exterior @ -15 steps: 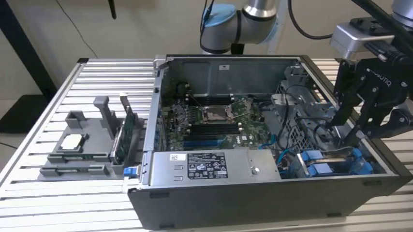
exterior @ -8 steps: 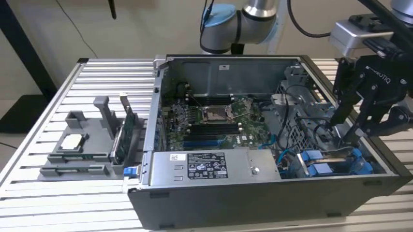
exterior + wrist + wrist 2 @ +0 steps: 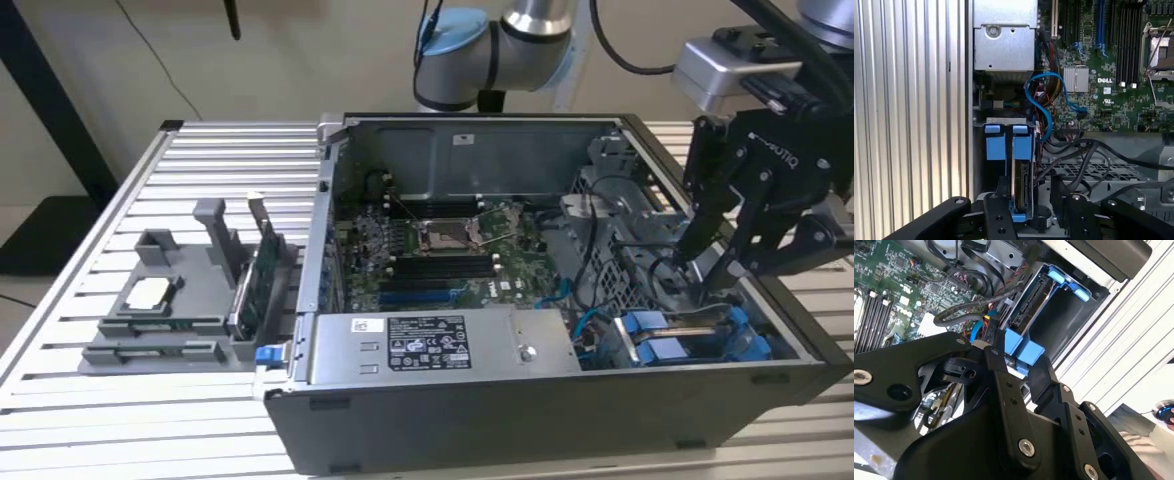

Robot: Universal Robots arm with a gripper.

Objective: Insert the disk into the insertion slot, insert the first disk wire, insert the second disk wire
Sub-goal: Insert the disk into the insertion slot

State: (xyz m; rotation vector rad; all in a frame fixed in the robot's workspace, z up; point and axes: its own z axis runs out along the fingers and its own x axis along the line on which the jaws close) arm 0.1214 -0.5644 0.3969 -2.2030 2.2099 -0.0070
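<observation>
The disk (image 3: 1021, 180) stands edge-on in the slot (image 3: 1022, 120) at the corner of the open case (image 3: 534, 440). Its blue caddy tab sits level with the neighbouring tab (image 3: 995, 142). The tool (image 3: 1029, 200) hangs over the disk's near end, one side to each side of the caddy. I cannot tell whether it pinches the caddy or only straddles it.

The main risk seems to be the black cables (image 3: 1079, 155), which cross just beside the tool. Any sideways drift could hook one and drag it across the board (image 3: 1114, 75). If the disk sits slightly tilted in its rails, a push could jam the caddy rather than seat it. The cage wall is close on the far side, so the tool could scrape it.

The second wrist view shows the disk's connector (image 3: 1028, 299) apparently bare, with a dark cable end (image 3: 991, 320) lying near it but apart. The first wrist view instead gives the disk's line along the bay and a blue wire (image 3: 1046, 82) looping beyond it. The exterior view alone shows the whole case on the slatted counter (image 3: 80, 420), the arm reaching in from the exterior view's right, and a grey fixture (image 3: 174, 290) well apart.
</observation>
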